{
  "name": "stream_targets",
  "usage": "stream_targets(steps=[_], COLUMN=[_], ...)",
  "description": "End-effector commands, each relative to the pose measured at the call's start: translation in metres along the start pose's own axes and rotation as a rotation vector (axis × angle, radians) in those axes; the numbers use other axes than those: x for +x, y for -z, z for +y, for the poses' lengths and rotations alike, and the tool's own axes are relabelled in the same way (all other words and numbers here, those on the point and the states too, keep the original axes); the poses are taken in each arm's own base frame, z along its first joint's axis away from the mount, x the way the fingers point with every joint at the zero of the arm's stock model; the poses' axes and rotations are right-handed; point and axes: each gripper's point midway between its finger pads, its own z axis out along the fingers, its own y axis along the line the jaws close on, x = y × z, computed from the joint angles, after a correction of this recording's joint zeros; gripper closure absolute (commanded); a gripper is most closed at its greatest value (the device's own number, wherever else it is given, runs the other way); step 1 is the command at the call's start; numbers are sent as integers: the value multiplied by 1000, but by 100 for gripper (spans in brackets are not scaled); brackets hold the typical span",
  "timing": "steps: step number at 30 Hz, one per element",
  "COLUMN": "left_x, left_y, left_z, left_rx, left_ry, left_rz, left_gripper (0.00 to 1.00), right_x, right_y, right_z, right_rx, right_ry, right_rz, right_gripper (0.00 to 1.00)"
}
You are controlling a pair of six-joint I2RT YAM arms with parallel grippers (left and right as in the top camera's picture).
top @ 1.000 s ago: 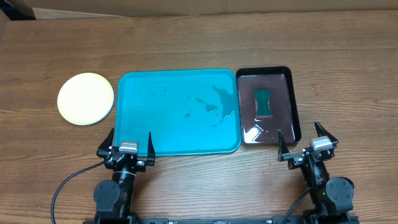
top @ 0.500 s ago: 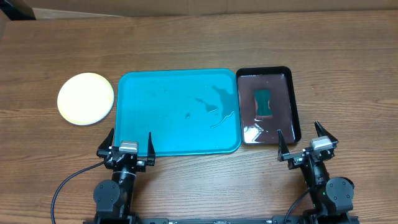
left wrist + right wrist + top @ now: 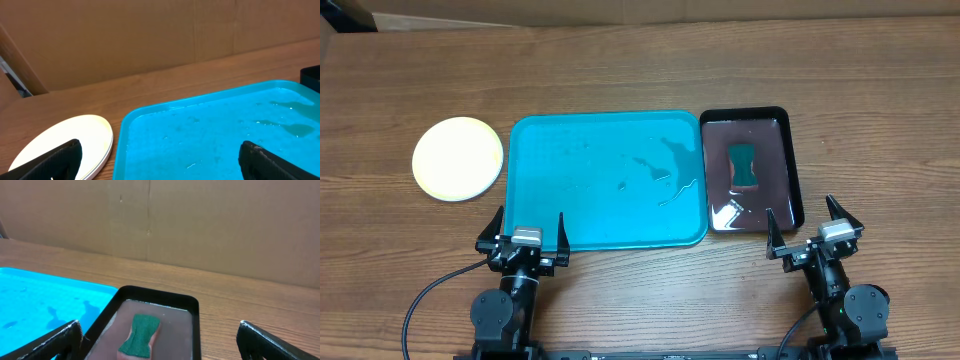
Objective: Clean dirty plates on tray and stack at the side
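Seemingly done: tray (image 3: 605, 180) wet, holds nothing; one plate on counter (image 3: 640, 60) to its left. L tool (image 3: 530, 222) & R tool (image 3: 802, 215) both wide open, empty.

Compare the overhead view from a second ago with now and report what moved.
Nothing visibly changed. The left gripper and right gripper stay open at the near edge of the table, holding nothing. The pale yellow plate lies left of the wet turquoise tray, which carries no plates. The green sponge rests in the black tray.
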Motion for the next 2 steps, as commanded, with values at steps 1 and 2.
stream_targets(steps=[1, 2], left_x=[-1, -1], left_y=[0, 0], left_z=[0, 0], left_rx=[5, 5], left_ry=[-26, -25], left_rz=[-10, -10], left_gripper=[0, 0], right_x=[2, 2], right_y=[0, 0], right_z=[-1, -1], right_rx=[6, 6], right_ry=[0, 0], right_rz=[-2, -2], right_gripper=[0, 0])
